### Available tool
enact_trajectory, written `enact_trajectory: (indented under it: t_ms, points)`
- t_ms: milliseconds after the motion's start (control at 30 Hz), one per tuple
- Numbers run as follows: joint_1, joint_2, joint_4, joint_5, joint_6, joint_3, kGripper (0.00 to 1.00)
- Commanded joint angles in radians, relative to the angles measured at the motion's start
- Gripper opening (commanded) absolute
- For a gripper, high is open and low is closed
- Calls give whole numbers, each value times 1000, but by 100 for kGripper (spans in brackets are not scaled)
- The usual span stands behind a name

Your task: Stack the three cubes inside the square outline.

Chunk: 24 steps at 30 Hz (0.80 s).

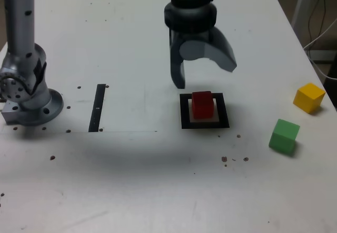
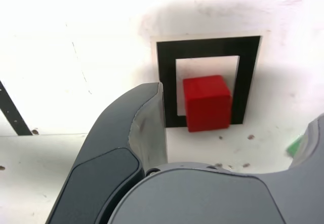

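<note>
Jaws are spread wide and empty above the red cube (image 1: pixel 202 105), which sits inside the square outline (image 1: pixel 184 112) on the tabletop (image 1: pixel 131 180). Next, the yellow cube (image 1: pixel 309 97) or green cube (image 1: pixel 284 136), both well apart at the exterior view's right, should be gripped squarely and lowered level, so the base is not nudged.

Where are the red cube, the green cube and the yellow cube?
red cube (image 1: pixel 202 105), exterior view, front face.
green cube (image 1: pixel 284 137), exterior view, front face.
yellow cube (image 1: pixel 309 97), exterior view, top-front edge.
</note>
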Motion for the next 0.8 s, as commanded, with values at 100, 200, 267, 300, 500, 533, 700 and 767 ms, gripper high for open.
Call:
enact_trajectory:
  t_ms: [100, 200, 267, 300, 500, 533, 700, 767]
  points:
    - [-1, 66, 39, 1, 35, -106, 99]
    - [-1, 104, 58, -1, 51, -170, 99]
    - [-1, 131, 69, -3, 62, -213, 99]
    - [-1, 144, 73, -4, 67, -234, 99]
    - [-1, 214, 82, -3, 81, -345, 100]
    - [-1, 226, 82, -3, 82, -364, 100]
    - [-1, 288, 87, -4, 91, -454, 100]
    - [-1, 311, 89, -4, 96, -484, 100]
